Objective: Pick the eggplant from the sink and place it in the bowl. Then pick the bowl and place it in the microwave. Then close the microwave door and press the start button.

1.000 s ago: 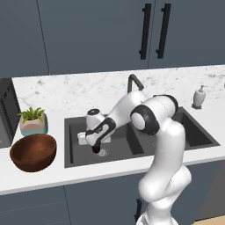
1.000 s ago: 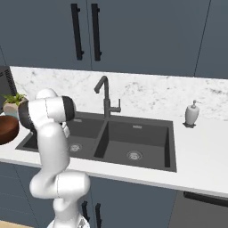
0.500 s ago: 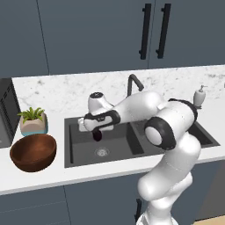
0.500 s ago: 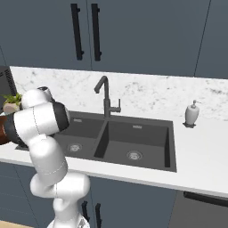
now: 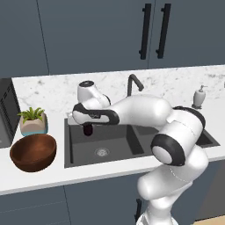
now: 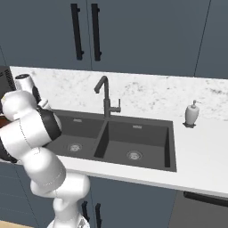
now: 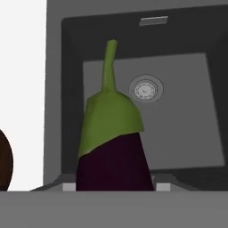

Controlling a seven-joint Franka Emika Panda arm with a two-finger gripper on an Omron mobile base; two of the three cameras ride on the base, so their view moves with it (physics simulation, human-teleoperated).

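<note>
My gripper (image 5: pixel 88 126) hangs over the left basin of the dark sink (image 5: pixel 118 145), shut on the eggplant (image 5: pixel 88 130). In the hand view the eggplant (image 7: pixel 113 164) is close up, dark purple with a green cap and stem, and the fingertips show on either side of it. Below it lie the basin floor and round drain (image 7: pixel 145 89). The reddish-brown bowl (image 5: pixel 33 151) stands on the counter left of the sink, with its rim (image 7: pixel 4 162) at the hand view's left edge. A dark edge of the microwave (image 5: pixel 6 115) is at the far left; its door is out of view.
A teal pot with a green plant (image 5: pixel 33 123) stands just behind the bowl. The dark gooseneck faucet (image 5: pixel 134 83) rises behind the sink's divider. A soap dispenser (image 5: pixel 199 96) is on the counter at the right. Wall cabinets hang above.
The hand has risen a little over the left basin with the eggplant still in it. The arm's elbow has swung out to the right.
</note>
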